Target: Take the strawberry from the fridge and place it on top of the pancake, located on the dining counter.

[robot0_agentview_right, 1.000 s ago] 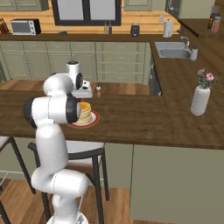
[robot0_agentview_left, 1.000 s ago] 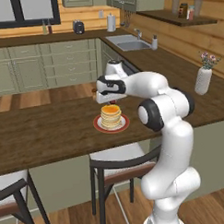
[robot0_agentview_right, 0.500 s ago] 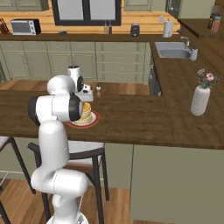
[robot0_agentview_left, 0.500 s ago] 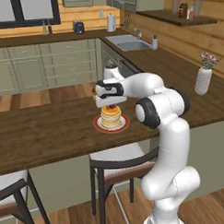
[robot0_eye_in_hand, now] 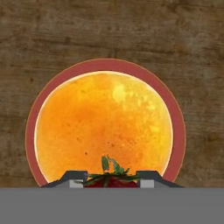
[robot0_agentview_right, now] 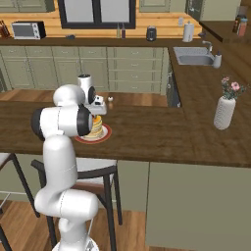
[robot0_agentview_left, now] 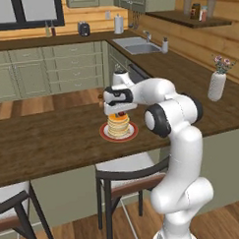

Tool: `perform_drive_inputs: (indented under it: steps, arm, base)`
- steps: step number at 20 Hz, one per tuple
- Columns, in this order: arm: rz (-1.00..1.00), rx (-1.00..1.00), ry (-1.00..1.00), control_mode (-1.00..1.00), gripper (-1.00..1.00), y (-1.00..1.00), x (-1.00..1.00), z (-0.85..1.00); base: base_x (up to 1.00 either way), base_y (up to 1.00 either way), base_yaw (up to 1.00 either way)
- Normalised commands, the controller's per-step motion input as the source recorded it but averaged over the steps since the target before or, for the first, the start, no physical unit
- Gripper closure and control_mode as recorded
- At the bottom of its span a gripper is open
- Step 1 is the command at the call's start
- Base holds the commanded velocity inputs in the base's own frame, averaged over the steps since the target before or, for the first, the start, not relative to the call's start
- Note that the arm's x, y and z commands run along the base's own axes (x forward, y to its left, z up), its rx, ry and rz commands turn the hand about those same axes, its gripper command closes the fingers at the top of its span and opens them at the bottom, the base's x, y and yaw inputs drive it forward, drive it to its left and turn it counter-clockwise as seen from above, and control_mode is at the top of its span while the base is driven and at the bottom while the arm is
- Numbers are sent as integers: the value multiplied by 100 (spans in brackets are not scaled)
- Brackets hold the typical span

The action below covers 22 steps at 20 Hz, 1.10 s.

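Clamping strawberry point(robot0_eye_in_hand: 111, 178) — gripper point(robot0_eye_in_hand: 111, 180) over pancake point(robot0_eye_in_hand: 103, 127); berry mostly cropped.

strawberry point(robot0_eye_in_hand: 112, 179) in pincer point(robot0_eye_in_hand: 112, 178), over pancake point(robot0_eye_in_hand: 103, 127)

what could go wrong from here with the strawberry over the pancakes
1. In the hand view the strawberry sits between the fingers above the near part of the pancake, not its middle; released here, it may roll off onto the red-rimmed plate or the dining counter.
2. The gripper hangs just above the stack; descending further might press into the pancakes and shift the plate.
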Motion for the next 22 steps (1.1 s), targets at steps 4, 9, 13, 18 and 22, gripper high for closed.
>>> perform_drive_inputs:
  steps: [4, 9, 13, 18, 22]
  arm:
    - [0, 0, -2, -100, 100, 0, 0, -12]
    - [0, 0, -3, -100, -100, 3, 0, -10]
    - [0, 0, -4, -100, -100, 0, 0, 0]
    - [0, 0, -4, -100, -100, 0, 0, 0]
    - [0, 0, -8, -100, -100, 0, 0, 9]
  base:
    - [0, 0, 0]
    - [0, 0, 0]
    - [0, 0, 0]
    - [0, 0, 0]
    - [0, 0, 0]
